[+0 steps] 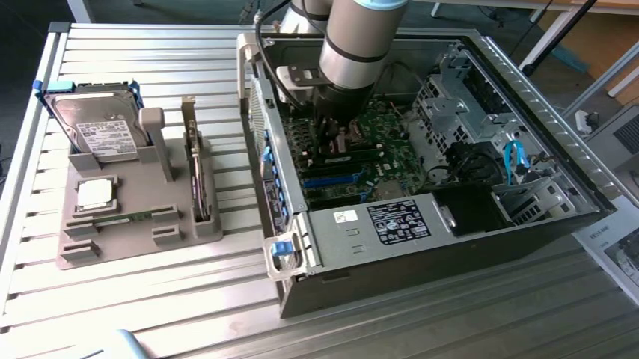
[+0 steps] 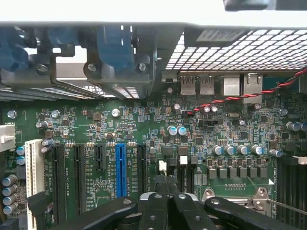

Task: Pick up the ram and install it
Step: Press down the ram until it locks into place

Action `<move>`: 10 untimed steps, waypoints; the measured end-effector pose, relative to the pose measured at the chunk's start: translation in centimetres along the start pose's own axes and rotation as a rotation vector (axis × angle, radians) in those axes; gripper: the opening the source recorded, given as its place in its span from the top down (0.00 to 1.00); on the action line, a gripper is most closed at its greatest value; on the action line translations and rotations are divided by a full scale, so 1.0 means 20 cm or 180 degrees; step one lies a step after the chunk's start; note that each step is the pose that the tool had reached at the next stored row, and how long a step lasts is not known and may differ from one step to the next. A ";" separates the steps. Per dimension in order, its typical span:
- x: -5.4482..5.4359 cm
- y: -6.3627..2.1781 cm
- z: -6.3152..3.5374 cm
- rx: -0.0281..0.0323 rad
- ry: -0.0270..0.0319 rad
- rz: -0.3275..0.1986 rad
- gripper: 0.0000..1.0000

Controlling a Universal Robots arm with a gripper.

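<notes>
The open case (image 1: pixel 439 224) lies on the table (image 1: pixel 150 299), with the arm (image 1: pixel 355 45) reaching down inside over the motherboard (image 2: pixel 144 139). The claw (image 2: pixel 168 184) is pinched fully shut, empty. The ram (image 1: pixel 125 218) lies in the tray (image 1: pixel 120 239) at the exterior view's left.

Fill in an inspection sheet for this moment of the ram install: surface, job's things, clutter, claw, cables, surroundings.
Surface: slatted metal table carrying a grey parts holder and an open computer case.
Job's things: ram sits in the holder's rear ram slot; motherboard exposed.
Clutter: hard drive, processor chip and expansion card in the holder.
Claw: claw shut, nothing seen in it, above the motherboard's slots.
Cables: blue cable; red-black twisted wire.
Surroundings: papers at the exterior view's right.
</notes>
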State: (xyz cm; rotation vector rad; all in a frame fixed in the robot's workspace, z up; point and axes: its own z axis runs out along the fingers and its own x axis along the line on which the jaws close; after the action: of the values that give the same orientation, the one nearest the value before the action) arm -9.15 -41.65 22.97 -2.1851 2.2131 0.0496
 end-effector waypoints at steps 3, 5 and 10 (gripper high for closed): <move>0.00 0.000 -0.024 -0.0001 0.0002 0.0000 0.90; 0.00 0.000 -0.037 -0.0001 0.0003 0.0000 0.90; 0.00 0.000 -0.090 -0.0002 0.0005 0.0000 0.90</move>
State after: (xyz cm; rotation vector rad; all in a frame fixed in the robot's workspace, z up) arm -9.15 -41.66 24.78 -2.1862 2.2143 0.0484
